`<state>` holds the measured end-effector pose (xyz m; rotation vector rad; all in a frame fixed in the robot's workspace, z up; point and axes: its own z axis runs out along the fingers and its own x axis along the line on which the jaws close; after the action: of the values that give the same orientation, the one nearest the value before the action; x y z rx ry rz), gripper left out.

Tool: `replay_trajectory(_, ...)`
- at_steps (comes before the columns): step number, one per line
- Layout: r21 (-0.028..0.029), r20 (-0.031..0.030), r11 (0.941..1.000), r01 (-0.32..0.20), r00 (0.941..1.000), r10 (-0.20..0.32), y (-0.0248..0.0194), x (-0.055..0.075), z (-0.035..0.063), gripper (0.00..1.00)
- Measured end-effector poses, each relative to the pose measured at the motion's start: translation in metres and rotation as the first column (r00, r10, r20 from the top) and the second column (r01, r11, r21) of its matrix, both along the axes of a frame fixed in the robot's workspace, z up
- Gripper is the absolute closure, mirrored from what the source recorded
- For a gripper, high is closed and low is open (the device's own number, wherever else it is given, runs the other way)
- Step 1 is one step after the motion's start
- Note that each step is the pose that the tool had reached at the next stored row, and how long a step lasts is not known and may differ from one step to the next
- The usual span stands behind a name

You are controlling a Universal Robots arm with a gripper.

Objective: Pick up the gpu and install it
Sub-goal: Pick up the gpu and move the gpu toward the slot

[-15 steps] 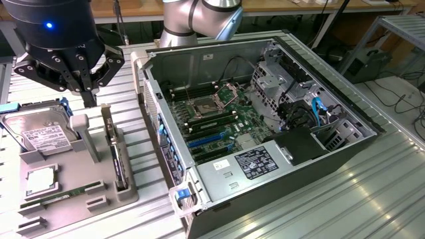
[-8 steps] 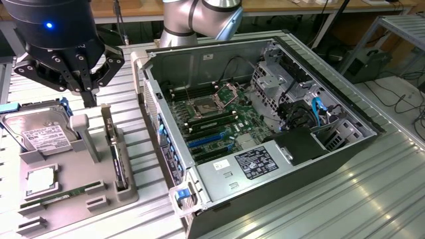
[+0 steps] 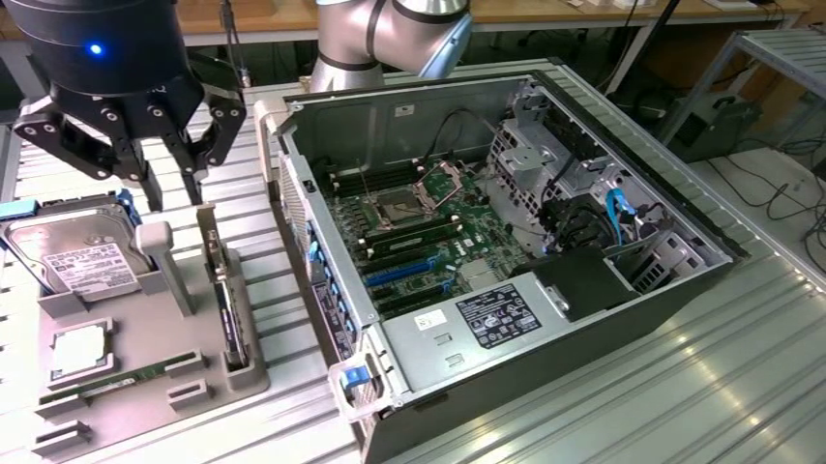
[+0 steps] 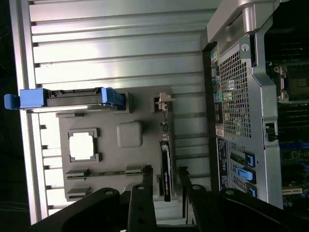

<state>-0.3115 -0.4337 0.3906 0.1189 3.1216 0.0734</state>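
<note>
My claw [image 3: 168,179] hangs released at the upper left of the exterior view, fingers spread and holding nothing, high over the grey tray [image 3: 135,333] at the lower left. I judge the step in hand to be the pick-up. The gpu [image 3: 232,324] stands on its long edge in a slot along the tray's side nearest the computer case [image 3: 606,338]. In the wrist view it runs lengthwise toward the gap between my fingers [image 4: 141,208], so I am roughly lined up. To do this well I should centre the card's thin edge in that gap, come straight down without twisting, and close on its flat faces near mid-length. That way it should lift level and not bind in the slot or knock the upright post [image 3: 155,246] beside it. As for what holds what, the case lies open on its side across the middle of the exterior view. It holds the motherboard [image 3: 427,222], whose blue slots [image 3: 394,275] are bare, and a labelled power supply [image 3: 490,319] at lower centre. The tray also carries a hard drive [image 3: 77,261] propped at the left edge, a square processor [image 3: 80,353] flat below it, and a narrow green memory stick [image 3: 123,377] near the lower left corner.
</note>
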Motion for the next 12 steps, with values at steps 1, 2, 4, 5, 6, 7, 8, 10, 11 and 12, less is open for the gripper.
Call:
replay_trajectory(1,0.0000,0.0000,1.0000,0.000,1.0000,0.000,0.0000,0.0000,0.0000,0.58)
replay_trajectory(2,0.0000,0.0000,1.0000,0.000,1.0000,0.000,0.0000,0.0000,0.0000,0.52)
replay_trajectory(4,0.0000,0.0000,1.0000,0.000,1.0000,0.000,0.0000,0.0000,0.0000,0.40)
replay_trajectory(5,0.0000,0.0000,1.0000,0.000,1.0000,0.000,0.0000,0.0000,0.0000,0.40)
replay_trajectory(6,0.0000,0.0000,1.0000,0.000,1.0000,0.000,0.0000,0.0000,0.0000,0.40)
replay_trajectory(7,0.0000,0.0001,1.0000,0.000,1.0000,0.000,0.0000,0.0000,0.0000,0.34)
replay_trajectory(8,0.0000,0.0000,1.0000,0.000,1.0000,0.000,0.0000,0.0000,0.0000,0.34)
replay_trajectory(10,0.0000,0.0000,1.0000,0.000,1.0000,0.000,0.0000,0.0000,0.0000,0.34)
replay_trajectory(11,0.0000,0.0000,1.0000,0.000,1.0000,0.000,0.0000,0.0000,0.0000,0.34)
replay_trajectory(12,0.0000,0.0000,1.0000,0.000,1.0000,0.000,0.0000,0.0000,0.0000,0.34)
